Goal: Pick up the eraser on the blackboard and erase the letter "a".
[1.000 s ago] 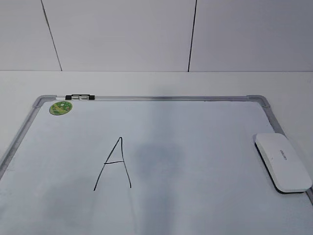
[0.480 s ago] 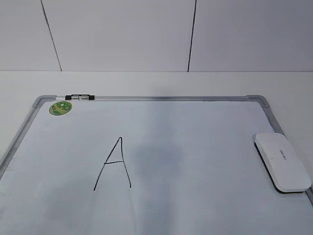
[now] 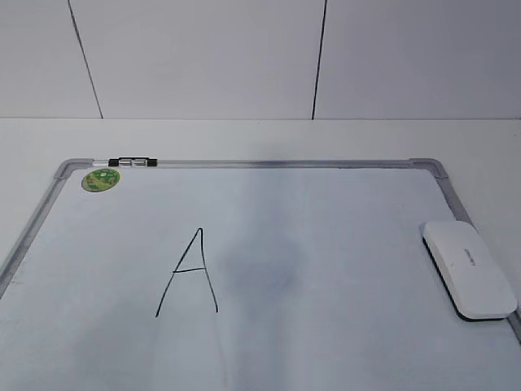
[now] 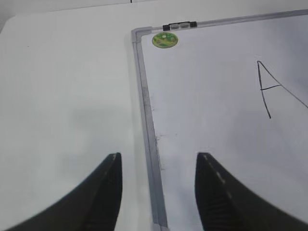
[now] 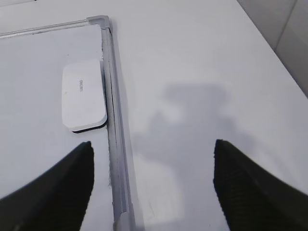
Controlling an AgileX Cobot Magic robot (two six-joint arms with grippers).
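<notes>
The blackboard [image 3: 269, 164] is a white board with a silver frame, lying flat on the table. The white eraser [image 3: 469, 269] lies on the board against its right frame, with nothing holding it. It also shows in the right wrist view [image 5: 83, 94]. No lowercase "a" shows on the board. Only a capital "A" [image 3: 189, 273] is there, with a faint grey patch [image 3: 262, 265] to its right. My left gripper [image 4: 159, 156] is open and empty over the board's left frame [image 4: 146, 110]. My right gripper [image 5: 154, 143] is open and empty, just right of the right frame [image 5: 111, 96], nearer the camera than the eraser.
A round green sticker [image 3: 101, 180] sits in the board's far left corner, beside a small black clip [image 3: 133, 162] on the top frame. White table [image 3: 260, 138] surrounds the board, and a white panelled wall stands behind it. Neither arm shows in the exterior view.
The eraser sits where it did a second ago. The grey shading in the middle of the board is about the same size.
</notes>
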